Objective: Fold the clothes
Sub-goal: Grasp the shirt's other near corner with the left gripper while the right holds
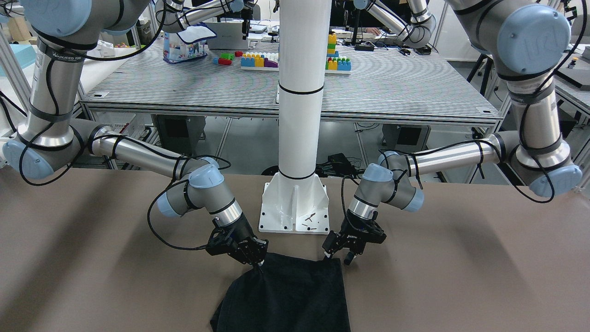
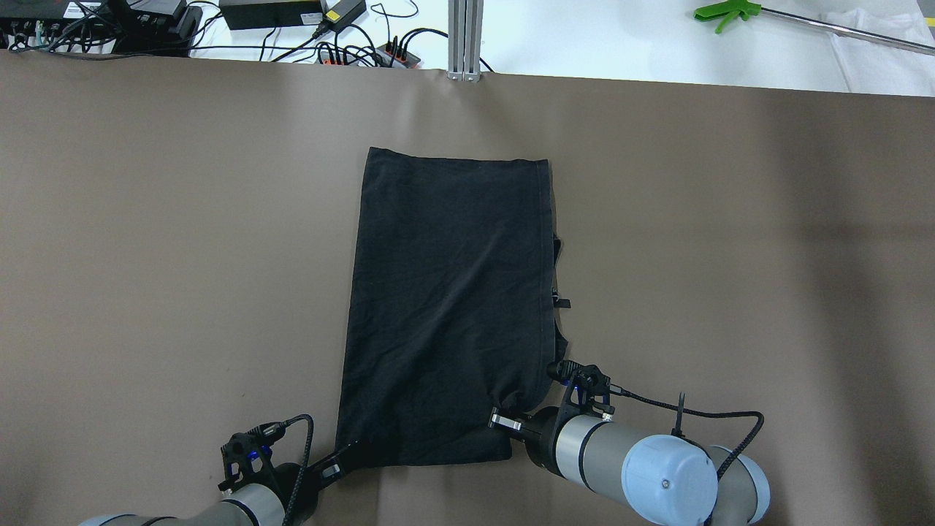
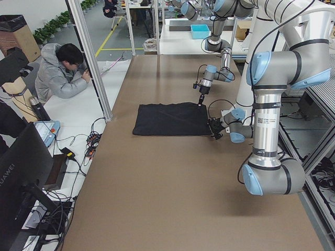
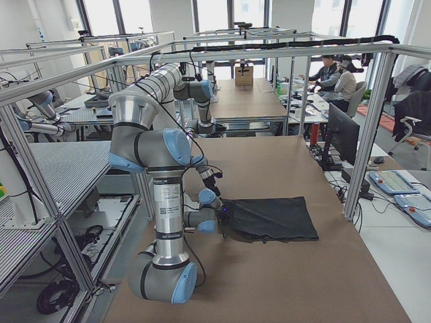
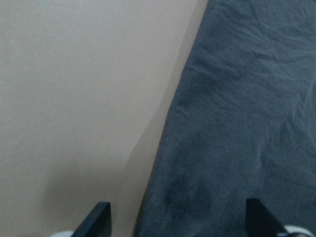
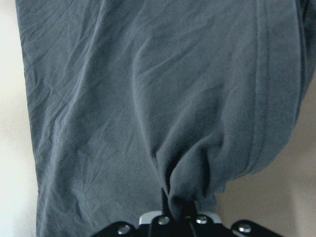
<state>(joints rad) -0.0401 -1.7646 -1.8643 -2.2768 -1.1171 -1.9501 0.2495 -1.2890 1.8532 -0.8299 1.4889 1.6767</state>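
Right gripper [image 6: 174, 210] pinching lower-right corner of thin black rectangular fabric garment [image 2: 445, 292]; left gripper [image 5: 177, 213] gaping wide over lower-left hem, probably needing matching pinch before lifting.

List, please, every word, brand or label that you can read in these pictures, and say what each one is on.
"HUAWEI": on the back of the monitor.
"WANJEED ROB", then cut off: on the black band around the right arm.
Too small to read: the white sticker on the left arm.
The black garment bears no print.
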